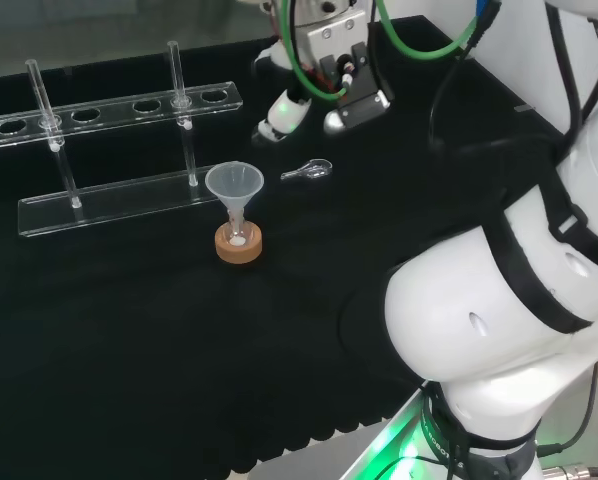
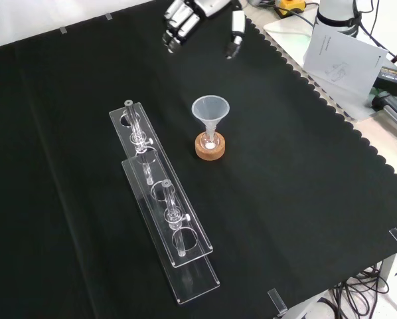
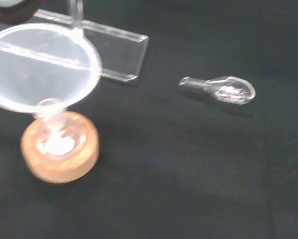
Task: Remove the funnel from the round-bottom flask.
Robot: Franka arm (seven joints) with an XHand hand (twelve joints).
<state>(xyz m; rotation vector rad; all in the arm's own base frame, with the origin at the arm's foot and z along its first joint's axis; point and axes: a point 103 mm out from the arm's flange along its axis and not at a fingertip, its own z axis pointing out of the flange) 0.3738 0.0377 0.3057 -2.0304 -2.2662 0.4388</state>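
I am seeing the funnel (image 1: 234,184) sitting upright with its stem down in the round-bottom flask (image 1: 238,236), which is resting in a cork ring (image 1: 238,244) on the black cloth (image 1: 309,330). In the head view the hand (image 1: 314,95) is hovering beyond the cork ring and to its right, well apart from it, fingers relaxed and holding nothing. A clear rack (image 1: 109,150) is standing just left of the cork ring, and a small glass piece (image 1: 309,171) is lying on its side between ring and hand. In the front view, papers (image 2: 341,56) are lying off the cloth's scalloped edge, far right of the ring.
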